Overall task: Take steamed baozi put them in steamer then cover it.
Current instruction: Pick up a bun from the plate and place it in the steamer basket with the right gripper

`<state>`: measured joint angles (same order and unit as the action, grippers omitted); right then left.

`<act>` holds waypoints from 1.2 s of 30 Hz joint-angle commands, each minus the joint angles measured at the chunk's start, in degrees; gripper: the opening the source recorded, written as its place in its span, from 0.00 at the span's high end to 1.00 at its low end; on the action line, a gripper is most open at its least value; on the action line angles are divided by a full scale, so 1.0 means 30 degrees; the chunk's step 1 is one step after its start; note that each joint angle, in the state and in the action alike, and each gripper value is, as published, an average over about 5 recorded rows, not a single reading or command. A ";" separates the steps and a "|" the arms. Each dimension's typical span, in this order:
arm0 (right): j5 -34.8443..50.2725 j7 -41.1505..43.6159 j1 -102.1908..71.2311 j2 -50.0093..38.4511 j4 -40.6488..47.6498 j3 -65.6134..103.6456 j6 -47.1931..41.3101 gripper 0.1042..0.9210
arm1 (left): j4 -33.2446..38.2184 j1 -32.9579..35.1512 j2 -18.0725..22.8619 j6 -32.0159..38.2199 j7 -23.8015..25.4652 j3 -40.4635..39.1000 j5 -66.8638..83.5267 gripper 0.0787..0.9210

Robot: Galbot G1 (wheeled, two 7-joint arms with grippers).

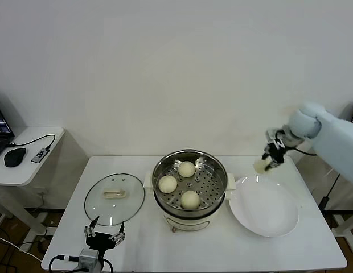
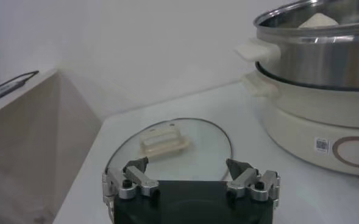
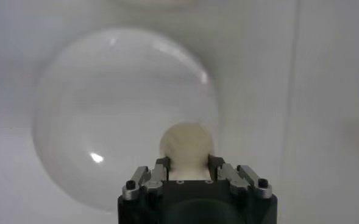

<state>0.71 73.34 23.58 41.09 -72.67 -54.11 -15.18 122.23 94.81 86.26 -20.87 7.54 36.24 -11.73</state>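
The table (image 1: 136, 250) carries everything I need, and the steamer (image 1: 189, 170) sits at its centre with three baozi (image 1: 187, 169) already resting on the perforated basket — one toward twelve o'clock, one at nine, one at six. So most of the loading is done.

At three o'clock from the steamer lies the white plate (image 1: 267, 219), now bare of buns. Above its far rim, at roughly two o'clock from the steamer, my right gripper (image 1: 270, 161) hangs in the air, clamped on the fourth baozi (image 3: 187, 144); the wrist view shows the bun pinched between both jaws with the plate below it. That last bun has yet to travel across and go down into the free spot at three o'clock in the basket.

At nine o'clock from the steamer the cover (image 1: 114, 196) lies flat on the table, handle up — untouched. My left gripper (image 2: 191, 178) waits just on the near side of it, jaws spread wide, holding nothing. Covering is the final step, not yet begun.
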 commanded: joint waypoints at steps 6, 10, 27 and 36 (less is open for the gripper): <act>0.6691 -0.0185 0.5626 0.3984 -0.1574 -0.6234 -0.3508 0.61 | 0.0182 -0.0185 0.0061 0.0042 -0.0168 0.0069 0.0100 0.12; 0.6381 -0.0435 0.5295 0.4981 -0.1028 -0.6231 -0.3935 0.61 | 0.0439 -0.0152 0.0067 0.0043 -0.0182 0.0137 0.0283 0.12; 0.4857 -0.1554 0.2321 0.6473 -0.1138 -0.5512 -0.5317 0.61 | 0.0404 -0.0355 -0.0163 0.0021 -0.0112 0.0263 0.0502 0.12; 0.3547 -0.2076 0.0843 0.6717 -0.0659 -0.5074 -0.6945 0.61 | 0.0156 -0.0512 -0.0037 0.0031 -0.0163 0.0175 0.0474 0.12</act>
<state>13.71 68.37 29.62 59.73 -75.22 -69.61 -32.22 122.98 93.39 86.11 -20.78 7.08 36.94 -10.33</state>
